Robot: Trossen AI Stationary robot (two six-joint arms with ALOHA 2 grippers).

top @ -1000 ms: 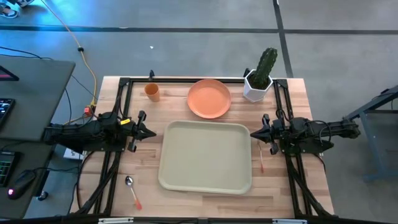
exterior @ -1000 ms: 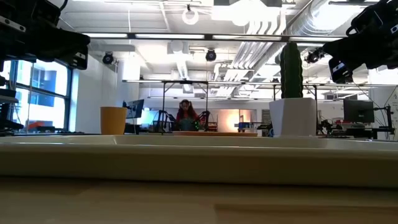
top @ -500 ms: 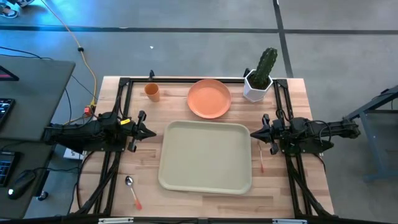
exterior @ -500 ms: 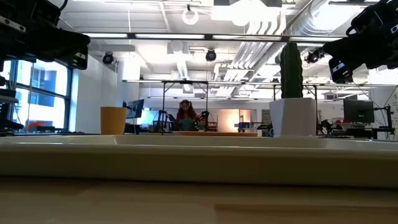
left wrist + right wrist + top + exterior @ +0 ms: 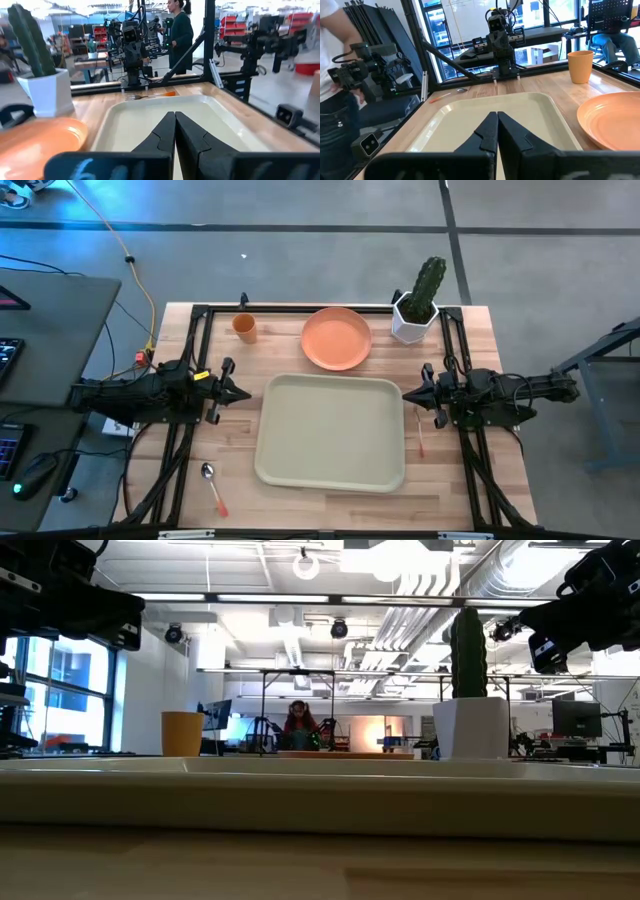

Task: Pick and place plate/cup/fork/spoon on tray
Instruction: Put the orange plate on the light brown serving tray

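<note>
The beige-green tray (image 5: 331, 430) lies in the table's middle. The orange plate (image 5: 336, 338) lies beyond its far edge, the orange cup (image 5: 245, 328) stands at the far left. The spoon (image 5: 212, 484) lies near the front left. The fork (image 5: 420, 432) lies right of the tray, also seen in the left wrist view (image 5: 150, 95). My left gripper (image 5: 246, 393) is shut and empty, left of the tray. My right gripper (image 5: 405, 394) is shut and empty, right of the tray; both hover above the table.
A white hexagonal pot with a cactus (image 5: 416, 308) stands at the far right corner. Black frame rails (image 5: 300, 308) run along the table's far, left and right sides. A person (image 5: 180, 35) stands beyond the table in the left wrist view.
</note>
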